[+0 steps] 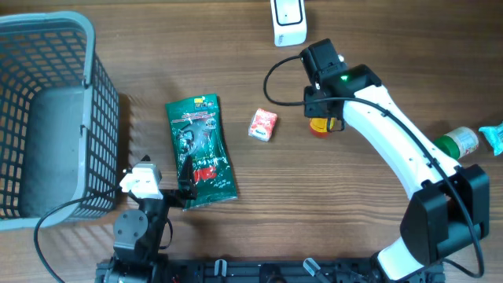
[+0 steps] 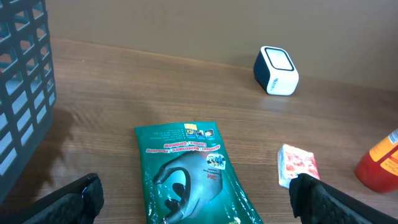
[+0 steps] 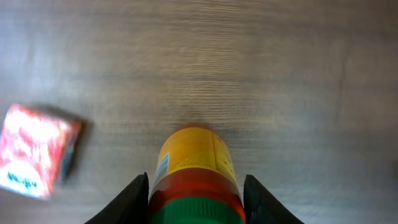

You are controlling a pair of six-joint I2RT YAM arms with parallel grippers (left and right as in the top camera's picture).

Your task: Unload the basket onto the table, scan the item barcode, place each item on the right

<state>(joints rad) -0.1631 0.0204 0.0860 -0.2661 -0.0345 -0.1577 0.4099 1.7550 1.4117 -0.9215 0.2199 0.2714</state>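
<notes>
Bottle (image 1: 318,129), orange and yellow, sits on the wooden table (image 1: 369,47) to the right of the middle, seen from above; the right gripper (image 1: 323,121) is over it and hides most of it; a small red packet (image 1: 263,124) lies near it on the left; a big green packet (image 1: 200,149) lies further left; the white scanner (image 1: 288,20) is at the far edge, well apart from the bottle; a grey basket (image 1: 78,47) fills the left side; a green bottle (image 1: 456,143) lies near the right edge; the left gripper (image 1: 185,182) is low down by the bottom corner of the green packet.

From the left wrist, the left gripper is spread wide and holds nothing; the green packet lies between its two fingers (image 2: 81,199); the orange bottle peeks in at the right edge.

From the right wrist, the bottle is right between the two fingers (image 3: 134,199); both press on its sides, pinching it; the red packet lies blurry to the left.
</notes>
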